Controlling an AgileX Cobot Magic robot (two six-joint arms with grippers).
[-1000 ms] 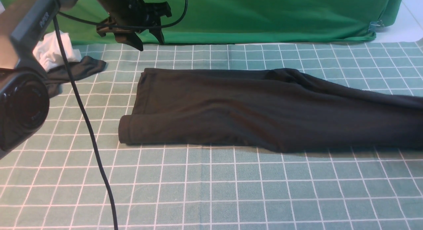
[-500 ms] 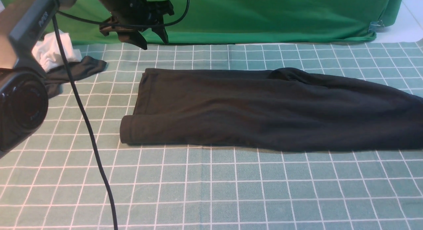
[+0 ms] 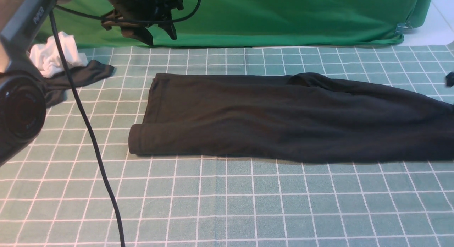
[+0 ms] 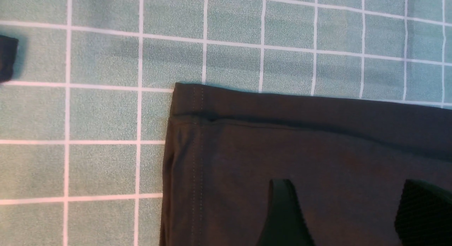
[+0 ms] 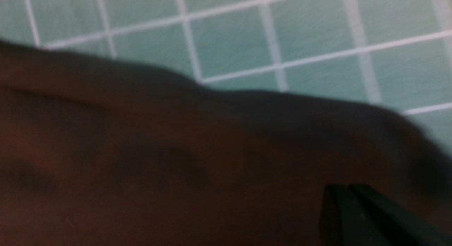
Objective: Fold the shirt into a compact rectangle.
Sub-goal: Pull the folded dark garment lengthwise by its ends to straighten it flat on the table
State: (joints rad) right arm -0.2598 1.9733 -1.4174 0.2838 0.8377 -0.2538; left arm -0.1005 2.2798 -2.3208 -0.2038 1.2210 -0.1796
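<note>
L pincer (image 3: pixel 159 36) aloft, jaws apart (R pincer (image 5: pixel 348 191) closed).

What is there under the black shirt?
The shirt lies on the green checked tablecloth, which shows around it. Its own folded layers show at its left end; whatever else is beneath is covered.

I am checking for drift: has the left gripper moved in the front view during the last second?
Yes. The left gripper has risen: its fingertips now show against the green backdrop, no longer over the checked tablecloth.
</note>
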